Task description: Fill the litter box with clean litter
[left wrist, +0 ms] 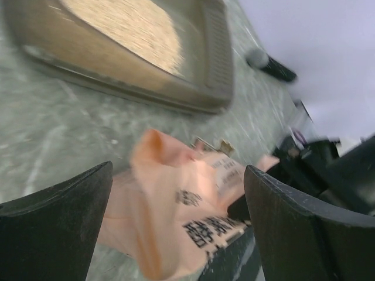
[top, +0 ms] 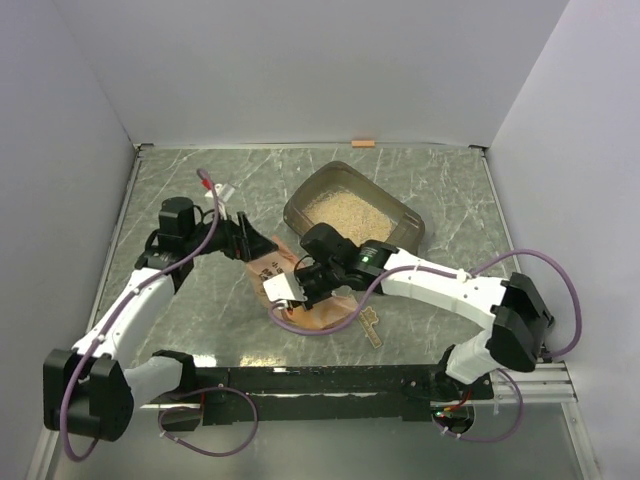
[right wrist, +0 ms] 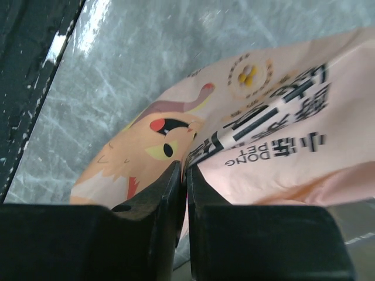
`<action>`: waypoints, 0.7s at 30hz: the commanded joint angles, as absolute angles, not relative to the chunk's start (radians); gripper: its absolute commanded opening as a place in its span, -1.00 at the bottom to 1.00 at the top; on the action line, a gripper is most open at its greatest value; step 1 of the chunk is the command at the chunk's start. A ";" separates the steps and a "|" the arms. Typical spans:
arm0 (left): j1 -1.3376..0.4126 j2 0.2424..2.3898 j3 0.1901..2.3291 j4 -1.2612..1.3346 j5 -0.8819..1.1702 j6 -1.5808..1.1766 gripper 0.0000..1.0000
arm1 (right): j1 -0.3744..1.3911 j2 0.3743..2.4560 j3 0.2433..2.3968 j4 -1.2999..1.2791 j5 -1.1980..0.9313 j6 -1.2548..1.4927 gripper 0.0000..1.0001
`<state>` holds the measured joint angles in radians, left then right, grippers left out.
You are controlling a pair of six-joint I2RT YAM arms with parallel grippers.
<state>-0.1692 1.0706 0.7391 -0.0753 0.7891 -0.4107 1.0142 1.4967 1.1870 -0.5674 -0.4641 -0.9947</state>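
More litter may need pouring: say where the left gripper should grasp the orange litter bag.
Probably the upright fold of the orange litter bag, from its left end, left gripper straddling it; elsewhere it is creased, and the right gripper holds the other end.

Top view: fixed high at the near edge, looking down across the whole grey-green marbled tabletop. Left wrist view: low, facing the dark brown-grey translucent plastic tray nearby. Right wrist view: pressed close against the crinkled orange-pink printed bag, which all three views share
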 commanded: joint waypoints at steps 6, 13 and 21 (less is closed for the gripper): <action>-0.250 1.189 0.795 -0.072 1.014 -0.279 0.94 | 1.029 1.375 1.118 -0.448 -0.525 -1.011 -0.65; -0.261 1.230 0.799 -0.097 1.011 -0.250 0.56 | 1.031 1.319 1.074 -0.402 -0.493 -0.971 -0.60; -0.262 1.174 0.756 -0.008 0.969 -0.297 -0.98 | 1.026 1.099 0.950 -0.233 -0.338 -0.818 -0.03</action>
<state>-0.2562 1.2327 0.7578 -0.1017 0.9607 -0.2749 1.0199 1.2350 0.9844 -0.3660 -0.4030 -0.9169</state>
